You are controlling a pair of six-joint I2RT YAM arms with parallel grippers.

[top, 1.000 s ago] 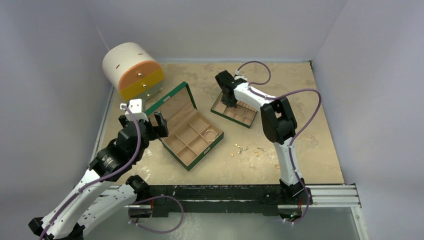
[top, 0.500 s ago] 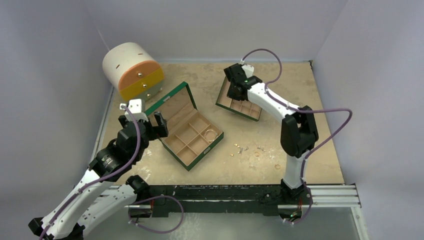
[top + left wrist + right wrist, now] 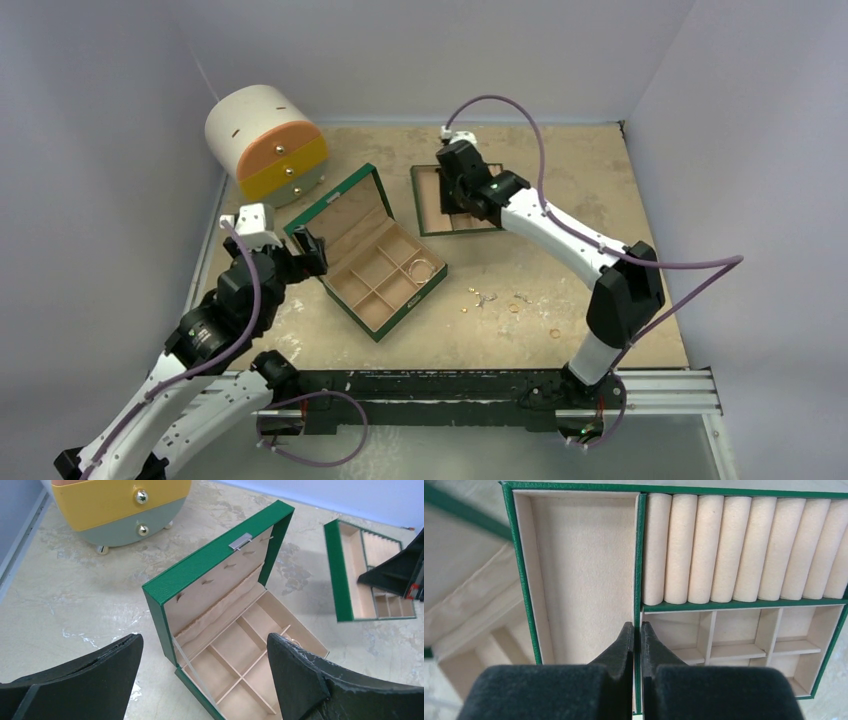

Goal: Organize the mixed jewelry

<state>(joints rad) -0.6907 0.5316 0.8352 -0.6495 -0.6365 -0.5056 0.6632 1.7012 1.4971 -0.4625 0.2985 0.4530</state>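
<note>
Tan tabletop (image 3: 600,180), lavender walls (image 3: 420,50), scattered jewelry (image 3: 513,307)

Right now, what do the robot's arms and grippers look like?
The left arm and right arm have white links with black joints. A purple cable loops along each. The left gripper and right gripper have matte black, wedge-shaped fingers.

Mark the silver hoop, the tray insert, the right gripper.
silver hoop (image 3: 424,269): top external view, middle of the ring.
tray insert (image 3: 584,570): right wrist view, floor of its large compartment.
right gripper (image 3: 636,626): right wrist view, between fingertips closed on the tray's divider.
</note>
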